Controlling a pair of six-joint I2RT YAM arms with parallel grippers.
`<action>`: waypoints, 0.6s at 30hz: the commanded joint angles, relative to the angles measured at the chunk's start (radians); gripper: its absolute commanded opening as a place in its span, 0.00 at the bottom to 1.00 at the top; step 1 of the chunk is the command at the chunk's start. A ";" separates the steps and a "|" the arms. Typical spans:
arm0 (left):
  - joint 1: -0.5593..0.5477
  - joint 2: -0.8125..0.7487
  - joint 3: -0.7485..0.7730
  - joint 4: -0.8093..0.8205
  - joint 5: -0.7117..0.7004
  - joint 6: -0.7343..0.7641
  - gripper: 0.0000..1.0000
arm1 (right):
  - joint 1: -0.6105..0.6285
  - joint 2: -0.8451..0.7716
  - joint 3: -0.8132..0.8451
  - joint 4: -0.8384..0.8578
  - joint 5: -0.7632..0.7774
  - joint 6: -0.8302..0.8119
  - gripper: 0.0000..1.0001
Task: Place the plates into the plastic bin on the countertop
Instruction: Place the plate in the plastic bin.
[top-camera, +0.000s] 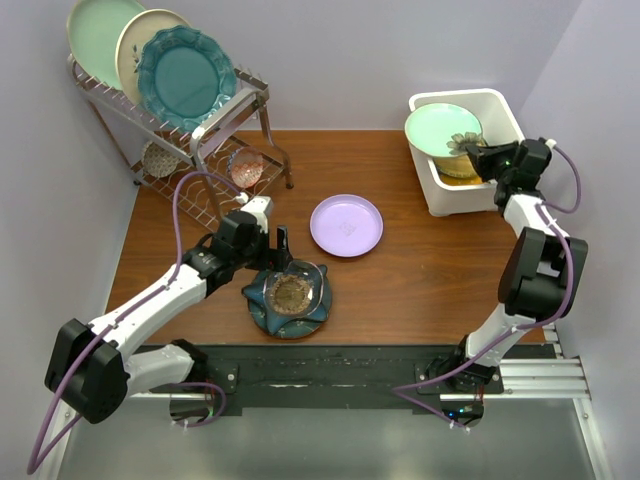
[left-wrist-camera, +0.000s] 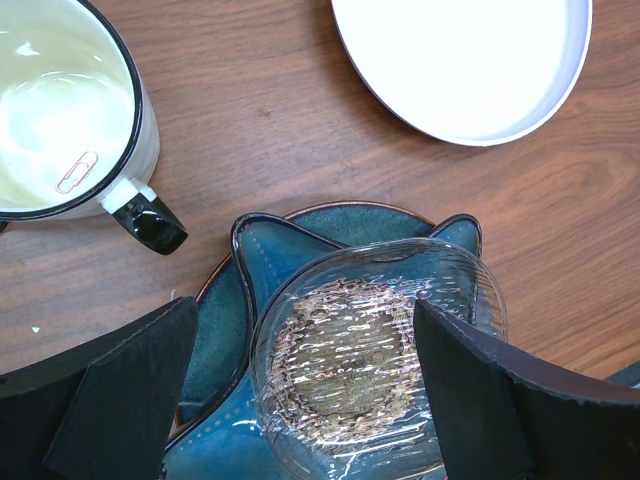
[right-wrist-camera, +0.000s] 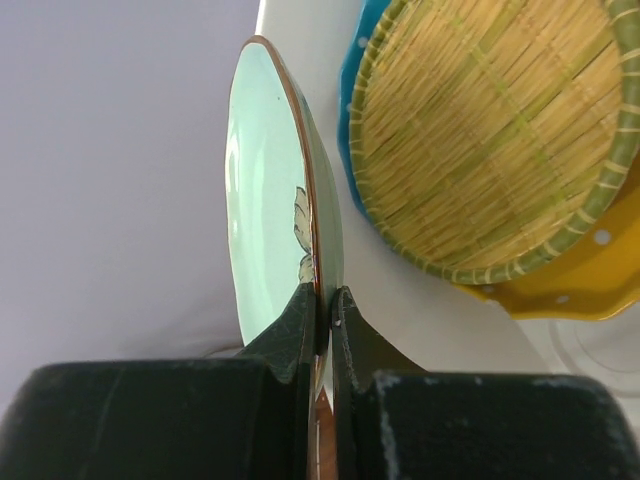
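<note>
My right gripper (top-camera: 478, 152) is shut on the rim of a pale green plate (top-camera: 440, 130), which it holds tilted on edge over the white plastic bin (top-camera: 500, 105). The right wrist view shows both fingers (right-wrist-camera: 300, 320) pinching that plate (right-wrist-camera: 265, 200). Inside the bin lie a yellow lattice plate (right-wrist-camera: 490, 130), a blue dotted plate (right-wrist-camera: 350, 130) and a yellow plate (right-wrist-camera: 590, 290). My left gripper (top-camera: 283, 250) hangs open just above a clear glass plate (left-wrist-camera: 375, 350), which rests on a dark teal plate (left-wrist-camera: 270, 250). A lavender plate (top-camera: 346, 225) lies at the middle of the countertop (top-camera: 420, 270).
A wire rack (top-camera: 215, 120) at the back left holds three plates upright, with small dishes (top-camera: 250, 165) on its lower shelf. A cream cup with a black rim (left-wrist-camera: 60, 110) stands close to the left of the teal plate.
</note>
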 joint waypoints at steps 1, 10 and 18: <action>-0.003 -0.003 0.001 0.036 0.007 0.011 0.94 | -0.021 -0.064 0.020 0.213 0.007 0.085 0.00; -0.003 -0.001 -0.003 0.038 0.007 0.008 0.94 | -0.070 0.049 -0.006 0.345 -0.027 0.183 0.00; -0.003 0.005 -0.002 0.038 0.007 0.008 0.94 | -0.098 0.157 0.069 0.360 -0.045 0.200 0.00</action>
